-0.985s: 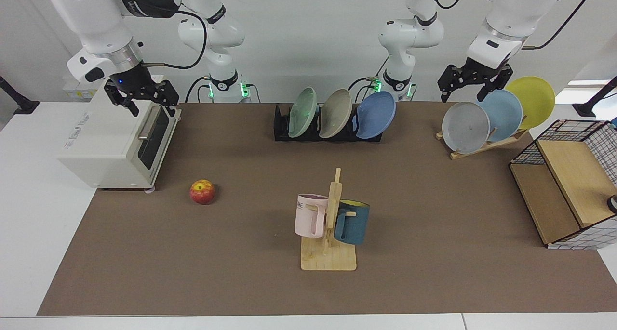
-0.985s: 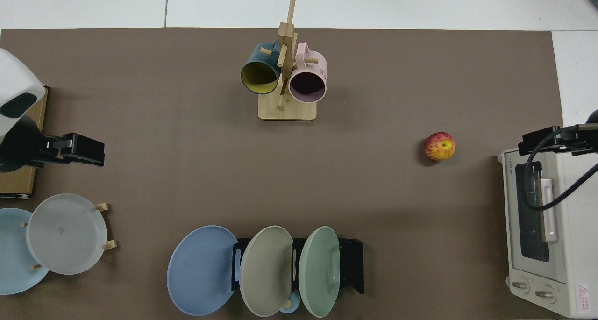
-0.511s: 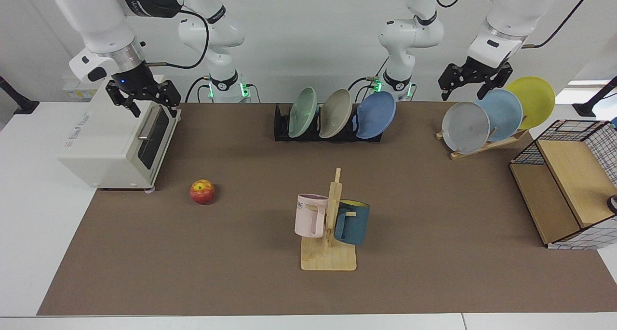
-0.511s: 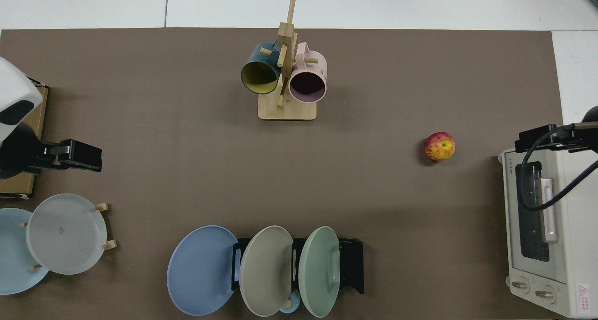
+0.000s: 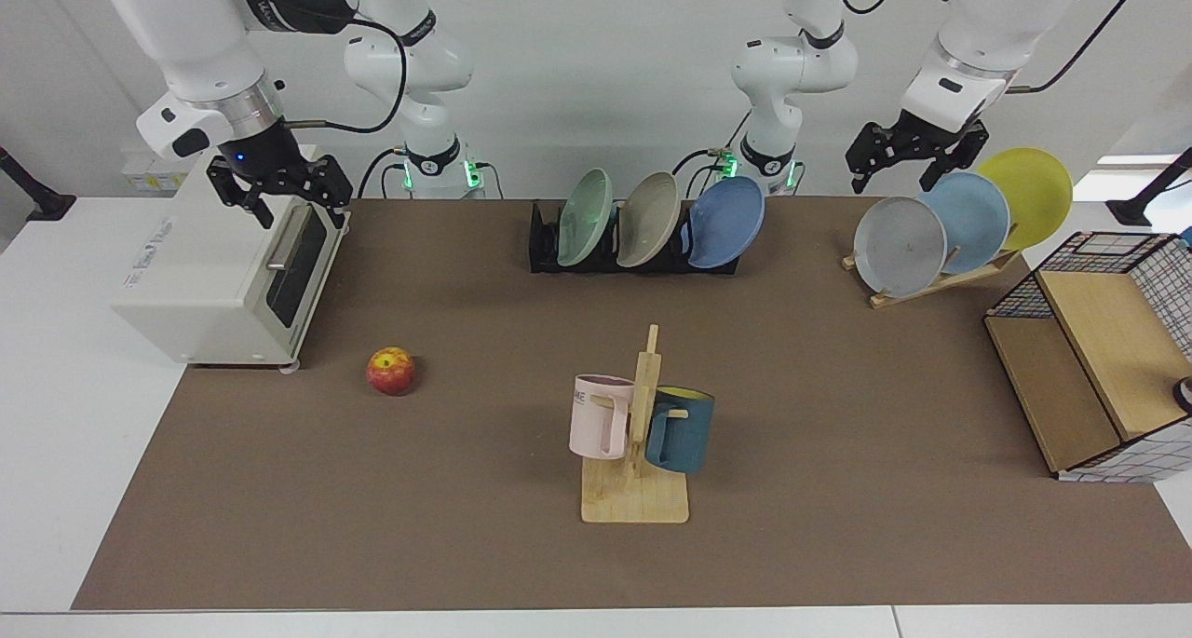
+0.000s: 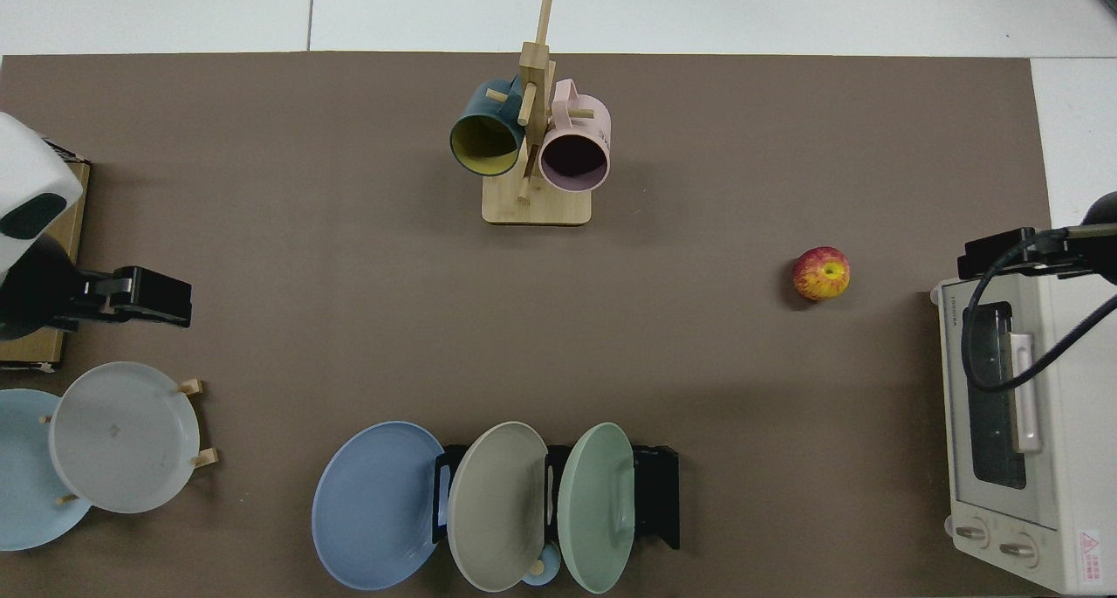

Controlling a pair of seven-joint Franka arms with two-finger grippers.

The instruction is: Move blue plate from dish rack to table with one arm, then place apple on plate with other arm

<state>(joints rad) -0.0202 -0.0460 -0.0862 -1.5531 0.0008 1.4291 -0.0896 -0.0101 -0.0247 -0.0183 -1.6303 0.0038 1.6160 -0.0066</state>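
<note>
- Blue plate in dish rack, next to beige plate & green plate.
- Left pincer released, above wooden plate stand, well apart from blue plate.
- Right pincer released over toaster oven; apple on counter nearby.

A plain white wall stands behind, evenly lit, with no visible shadows.
</note>
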